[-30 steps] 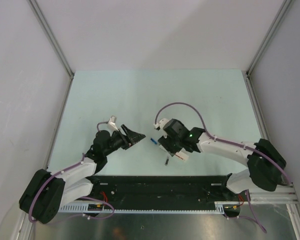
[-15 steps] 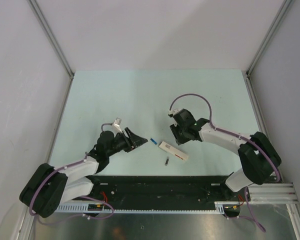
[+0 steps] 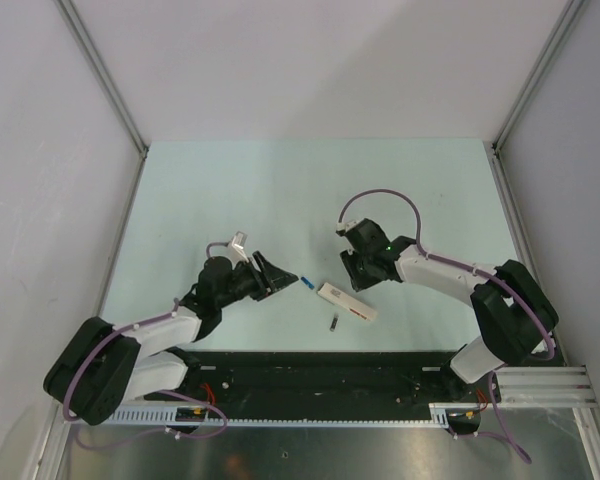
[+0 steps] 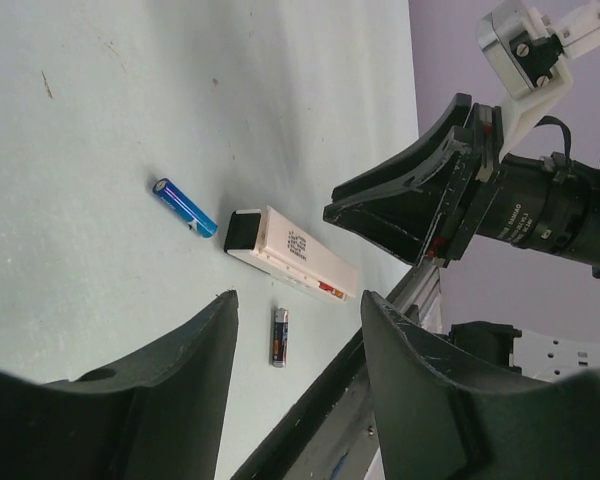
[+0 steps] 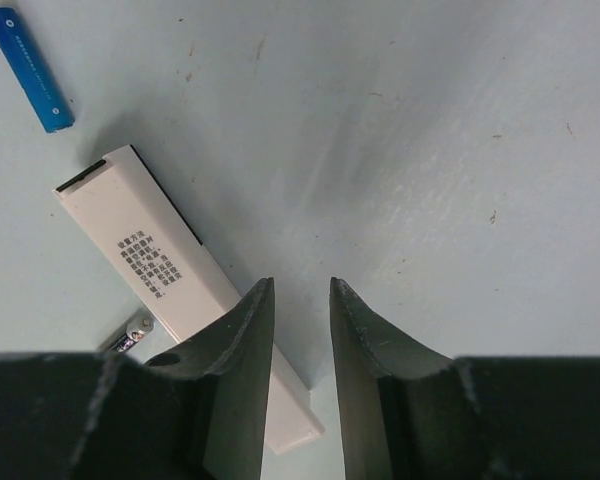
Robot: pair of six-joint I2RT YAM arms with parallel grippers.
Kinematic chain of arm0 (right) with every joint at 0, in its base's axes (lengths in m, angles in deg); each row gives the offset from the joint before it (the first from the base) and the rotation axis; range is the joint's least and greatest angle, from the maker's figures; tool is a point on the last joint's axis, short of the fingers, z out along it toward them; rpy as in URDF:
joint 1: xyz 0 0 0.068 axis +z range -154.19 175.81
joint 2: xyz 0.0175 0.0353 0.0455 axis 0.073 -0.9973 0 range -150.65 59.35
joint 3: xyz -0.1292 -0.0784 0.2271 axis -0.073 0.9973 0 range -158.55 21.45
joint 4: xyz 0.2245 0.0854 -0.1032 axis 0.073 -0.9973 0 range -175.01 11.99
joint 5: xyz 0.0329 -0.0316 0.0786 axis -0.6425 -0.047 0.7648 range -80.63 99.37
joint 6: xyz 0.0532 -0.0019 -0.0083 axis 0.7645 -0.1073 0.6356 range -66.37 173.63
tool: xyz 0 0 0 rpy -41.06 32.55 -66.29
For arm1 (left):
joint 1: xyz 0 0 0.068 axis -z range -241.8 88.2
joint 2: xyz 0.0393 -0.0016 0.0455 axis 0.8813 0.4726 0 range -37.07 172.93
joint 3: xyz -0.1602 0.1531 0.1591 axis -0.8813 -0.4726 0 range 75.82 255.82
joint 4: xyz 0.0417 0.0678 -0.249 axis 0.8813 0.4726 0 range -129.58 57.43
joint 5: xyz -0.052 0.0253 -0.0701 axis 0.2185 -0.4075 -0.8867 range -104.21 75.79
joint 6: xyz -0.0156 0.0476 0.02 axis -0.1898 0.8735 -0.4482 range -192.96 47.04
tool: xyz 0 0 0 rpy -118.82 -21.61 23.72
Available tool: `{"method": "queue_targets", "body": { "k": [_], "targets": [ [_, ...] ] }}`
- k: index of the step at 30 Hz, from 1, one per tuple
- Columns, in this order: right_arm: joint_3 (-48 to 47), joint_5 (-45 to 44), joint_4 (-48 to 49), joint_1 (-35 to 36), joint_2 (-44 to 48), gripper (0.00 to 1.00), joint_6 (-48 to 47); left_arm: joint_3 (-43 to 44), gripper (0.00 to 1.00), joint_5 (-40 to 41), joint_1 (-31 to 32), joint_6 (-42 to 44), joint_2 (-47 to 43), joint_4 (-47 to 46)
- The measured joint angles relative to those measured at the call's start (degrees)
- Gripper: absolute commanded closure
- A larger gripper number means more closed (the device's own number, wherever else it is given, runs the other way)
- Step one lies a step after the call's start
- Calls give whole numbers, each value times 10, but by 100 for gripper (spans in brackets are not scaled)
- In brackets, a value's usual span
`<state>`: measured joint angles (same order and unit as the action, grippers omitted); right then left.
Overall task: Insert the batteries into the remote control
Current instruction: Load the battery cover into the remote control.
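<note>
The white remote control (image 3: 347, 302) lies flat and slanted on the pale table, its dark end toward a blue battery (image 3: 307, 284). A black battery (image 3: 333, 323) rests just in front of it. My left gripper (image 3: 283, 276) hovers left of the blue battery, jaws open and empty. In the left wrist view the gripper (image 4: 298, 297) frames the black battery (image 4: 279, 337), with the remote control (image 4: 292, 252) and blue battery (image 4: 183, 207) beyond. My right gripper (image 3: 352, 280) sits just behind the remote control. In its own view the gripper (image 5: 302, 283) shows a narrow empty gap, beside the remote control (image 5: 155, 270).
A black rail (image 3: 320, 365) runs along the near table edge, close to the black battery. Grey walls with metal posts (image 3: 105, 80) enclose the table on three sides. The right arm's purple cable (image 3: 380, 197) loops above its wrist.
My right gripper has drawn back from over the remote control toward the far right, narrowing its jaws. The remote control now lies fully uncovered. My left gripper narrowed slightly.
</note>
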<state>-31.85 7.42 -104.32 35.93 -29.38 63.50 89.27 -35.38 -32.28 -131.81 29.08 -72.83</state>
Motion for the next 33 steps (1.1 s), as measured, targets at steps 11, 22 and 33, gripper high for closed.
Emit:
{"method": "queue_targets", "body": {
  "k": [11,22,33],
  "targets": [
    [0,10,-8,21,-8,67,-6,2,43,0,0,1,9,0],
    [0,20,-19,28,-10,67,-9,2,43,0,0,4,10,0],
    [0,-10,-30,13,81,55,29,5,42,0,0,4,10,1]
  ]
}}
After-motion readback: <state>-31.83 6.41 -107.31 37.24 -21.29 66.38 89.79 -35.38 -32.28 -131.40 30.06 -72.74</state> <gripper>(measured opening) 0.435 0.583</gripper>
